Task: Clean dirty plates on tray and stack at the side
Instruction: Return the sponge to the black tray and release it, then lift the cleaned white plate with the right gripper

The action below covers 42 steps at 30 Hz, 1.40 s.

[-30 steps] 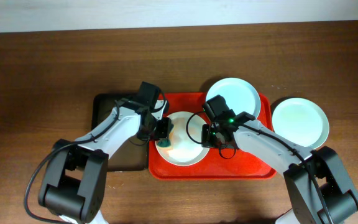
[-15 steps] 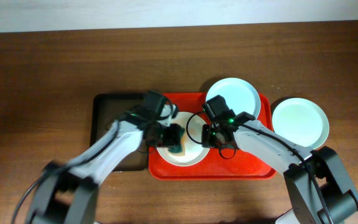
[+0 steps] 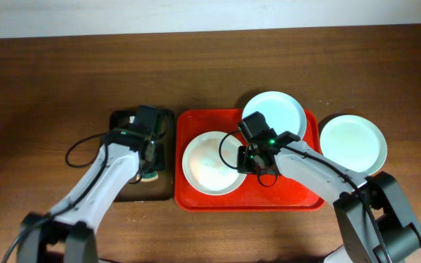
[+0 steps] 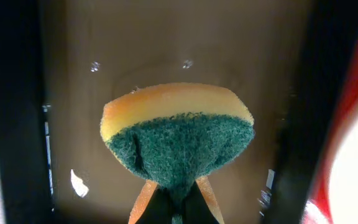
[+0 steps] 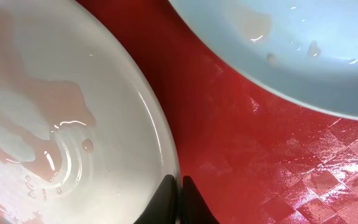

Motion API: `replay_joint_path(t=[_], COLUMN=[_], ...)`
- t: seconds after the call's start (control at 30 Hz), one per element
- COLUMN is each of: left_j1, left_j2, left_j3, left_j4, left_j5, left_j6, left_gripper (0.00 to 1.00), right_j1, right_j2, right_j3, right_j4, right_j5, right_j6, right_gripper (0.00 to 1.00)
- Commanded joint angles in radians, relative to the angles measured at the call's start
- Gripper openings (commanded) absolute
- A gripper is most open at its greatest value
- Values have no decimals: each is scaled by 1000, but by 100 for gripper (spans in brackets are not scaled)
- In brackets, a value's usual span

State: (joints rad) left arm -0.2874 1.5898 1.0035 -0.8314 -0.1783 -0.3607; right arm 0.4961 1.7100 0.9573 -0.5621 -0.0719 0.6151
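The red tray [image 3: 298,196] holds two plates. A white plate [image 3: 210,162] with a faint pink wet film lies at its left; it also shows in the right wrist view [image 5: 61,124]. A pale mint plate [image 3: 274,112] lies at the tray's back right and shows in the right wrist view [image 5: 291,50]. A third plate [image 3: 353,142] lies on the table right of the tray. My right gripper [image 5: 179,186] is shut on the white plate's right rim. My left gripper [image 4: 178,199] is shut on a green-and-yellow sponge [image 4: 178,134] over the brown tray [image 4: 73,74].
The black-rimmed brown tray [image 3: 123,191] lies left of the red tray, touching it. Water drops sit on its surface. Bare wooden table [image 3: 50,80] surrounds both trays.
My left gripper has carried the sponge left, off the white plate and over the brown tray. The right gripper has stayed on the plate's rim.
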Motion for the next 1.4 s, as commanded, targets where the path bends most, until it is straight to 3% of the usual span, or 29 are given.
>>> replay_joint_path(t=[0.0, 0.1, 0.17, 0.2, 0.23, 0.3, 0.43, 0.47, 0.53, 0.57, 0.6, 0.77, 1.23, 1.37], left_j1=[3, 3, 3, 4, 5, 11, 50, 73, 154, 198, 223, 252, 252, 252], left_j2=[90, 106, 104, 94, 78, 13, -217, -281, -418, -484, -523, -628, -623, -623], left_j3=[-8, -8, -2, 6, 13, 25, 33, 33, 33, 33, 33, 33, 33, 33], left_j4=[0, 5, 7, -1, -14, -35, -68, -76, -80, -84, -89, -90, -90, -90], left_j5=[-16, 33, 32, 32, 32, 32, 32, 32, 32, 32, 32, 32, 32, 32], left_j6=[-5, 18, 18, 18, 17, 17, 7, -16, -37, -40, -39, -39, -39, -39], left_gripper=[0, 0, 15, 30, 38, 39, 40, 45, 66, 90, 99, 99, 99, 99], right_j1=[8, 8, 8, 8, 8, 8, 8, 8, 8, 8, 8, 8, 8, 8], right_j2=[13, 13, 13, 13, 13, 13, 13, 13, 13, 13, 13, 14, 21, 48], right_j3=[-6, -6, -6, -6, -6, -6, -6, -6, -6, -6, -6, -6, -6, -6], right_j4=[1, 2, 2, 2, 2, 2, 2, 2, 2, 2, 2, 3, 17, 19], right_j5=[-14, -14, -14, -13, -13, -13, -13, -13, -13, -13, -8, 6, 6, 5], right_j6=[-8, -8, -8, -8, -8, -8, -8, -8, -8, -8, -8, -8, -8, -8], right_gripper=[5, 5, 5, 5, 5, 6, 17, 18, 18, 18, 18, 18, 18, 7])
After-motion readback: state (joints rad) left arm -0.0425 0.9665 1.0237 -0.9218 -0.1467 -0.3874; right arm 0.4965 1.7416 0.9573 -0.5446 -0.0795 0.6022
